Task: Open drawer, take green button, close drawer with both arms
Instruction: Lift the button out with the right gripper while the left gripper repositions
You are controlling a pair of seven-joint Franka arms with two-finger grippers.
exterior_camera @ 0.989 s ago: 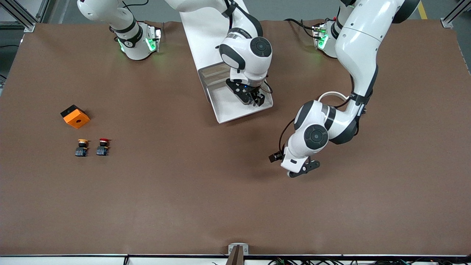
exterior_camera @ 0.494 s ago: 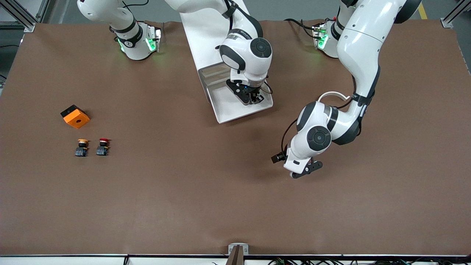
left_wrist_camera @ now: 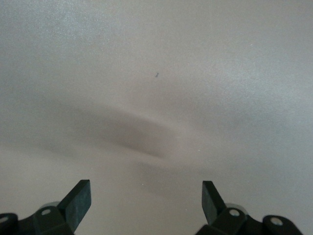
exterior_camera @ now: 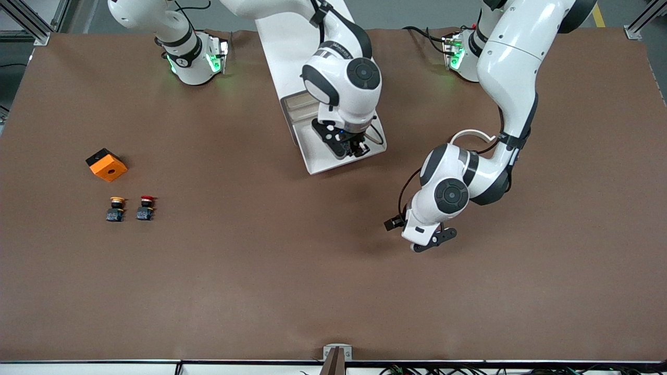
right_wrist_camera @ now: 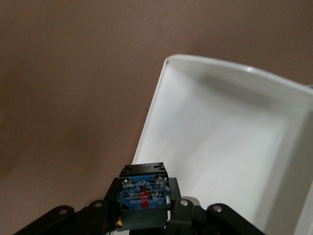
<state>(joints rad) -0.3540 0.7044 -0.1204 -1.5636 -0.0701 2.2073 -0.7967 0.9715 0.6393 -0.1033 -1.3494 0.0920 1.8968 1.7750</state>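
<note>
Since bare and brown across the lower frame, counter (exterior_camera: 260, 291): free for a set-down.
Drawer (exterior_camera: 319, 162): upper middle of frame, pulled out of white cabinet (exterior_camera: 292, 47); nothing seen lying on the visible white floor.
Left hand (exterior_camera: 435, 240): released, jaws wide, hovering over bare counter toward the left arm's end; waiting.
Right hand (exterior_camera: 355, 149): over the drawer, clenched on the button.
Button (right_wrist_camera: 143, 192): black-and-blue base pinched between fingers; cap hidden.
Step in hand: lift straight up, clear the drawer rim before travelling, keep the grip firm.
</note>
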